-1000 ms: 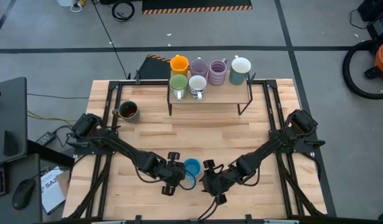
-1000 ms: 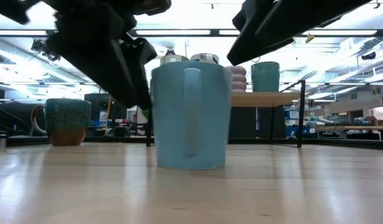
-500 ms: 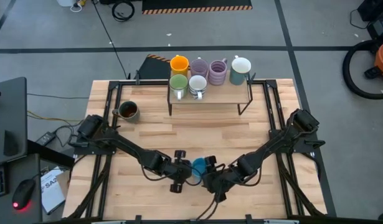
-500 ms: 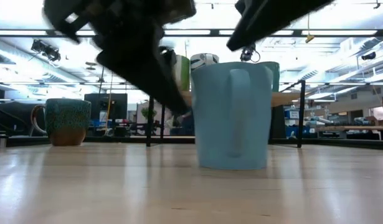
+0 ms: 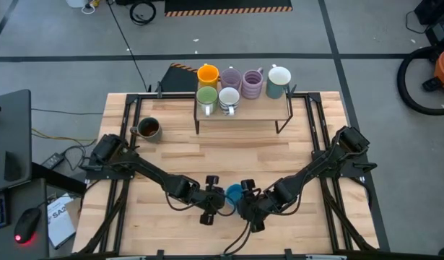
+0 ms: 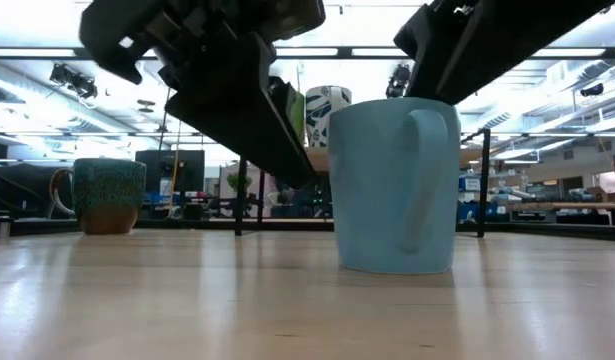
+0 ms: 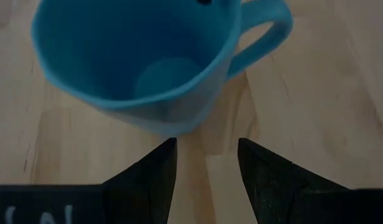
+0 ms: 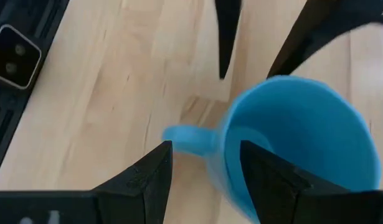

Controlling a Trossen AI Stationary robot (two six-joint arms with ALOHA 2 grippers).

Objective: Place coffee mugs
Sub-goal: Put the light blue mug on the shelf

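Upright, blue mug (image 5: 233, 193) hemmed between left jaws (image 5: 216, 199), parted and empty, and right jaws (image 5: 249, 205), parted around handle; six mugs (image 5: 229, 98) on rear shelf (image 5: 243, 114), dark mug (image 5: 149, 128) apart.

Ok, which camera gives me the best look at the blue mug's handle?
The low view: the blue mug stands side-on and its handle shows full length. The left wrist view shows the handle from above, the right wrist view only part of it, and the high view hides it between the grippers.
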